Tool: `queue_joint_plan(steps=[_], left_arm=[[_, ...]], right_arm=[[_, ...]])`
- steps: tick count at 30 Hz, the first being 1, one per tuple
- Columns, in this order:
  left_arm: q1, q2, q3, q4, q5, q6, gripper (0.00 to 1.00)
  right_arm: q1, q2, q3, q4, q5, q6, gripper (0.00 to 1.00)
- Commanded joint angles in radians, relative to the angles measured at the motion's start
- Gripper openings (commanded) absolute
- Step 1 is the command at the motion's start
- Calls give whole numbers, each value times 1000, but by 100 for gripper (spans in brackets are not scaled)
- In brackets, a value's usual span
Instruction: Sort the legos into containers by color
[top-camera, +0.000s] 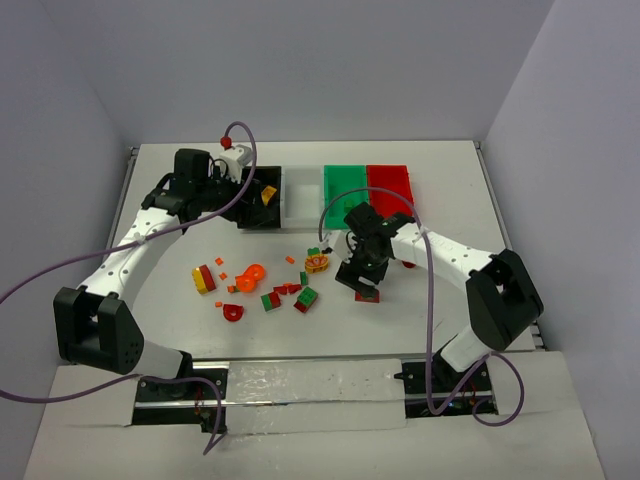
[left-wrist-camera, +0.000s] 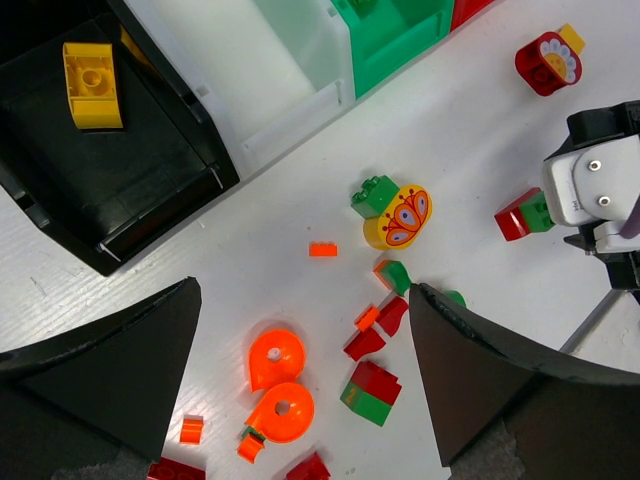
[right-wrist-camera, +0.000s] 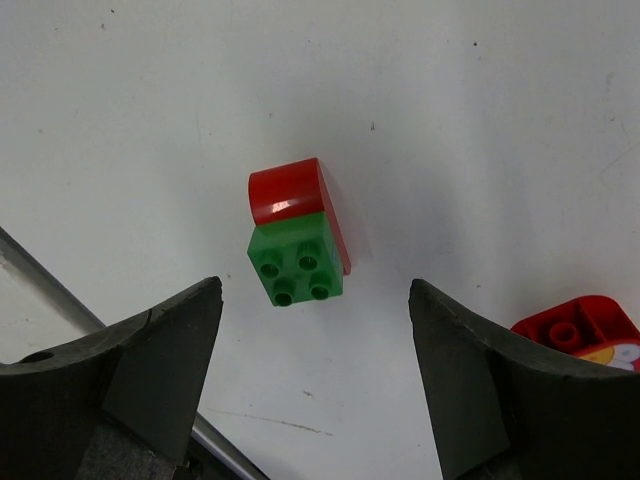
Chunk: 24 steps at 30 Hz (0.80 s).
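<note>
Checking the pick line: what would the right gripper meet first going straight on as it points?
Probably the red-and-green brick on the table: the right gripper has it centred between open jaws; gap above unclear.

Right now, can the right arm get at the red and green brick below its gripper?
Probably yes. The right gripper hangs open directly above the red and green brick, which lies on bare table with nothing between it and the fingers.

Overhead view spans the table (top-camera: 450, 180); both close downward wrist views share the red-green brick (right-wrist-camera: 296, 245).
</note>
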Motion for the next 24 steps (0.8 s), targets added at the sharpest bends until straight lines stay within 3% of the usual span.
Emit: queue_joint_plan(steps=[1,4,13,19,20,24], left_arm=[[-1,-20,-4,25,20,20,95],[-1,-22,-8,25,17,24,95],[-1,-16,-7,17,13,29,94],[-1,-6,-3,21,21,26,94],[0,-3,-1,20,22,26,94],[-1,-3,1,17,35,22,93]], right_arm=[[14,25,-25,59,8,-11,82],[17,36,-37,78,22,-18,79],[18,14,-61,87,40,-39,58],[18,-4,-71,77,41,-48,56],[18,-5,-71,78,42,-48,53],[17,-32,-47,65,23,-44,25]])
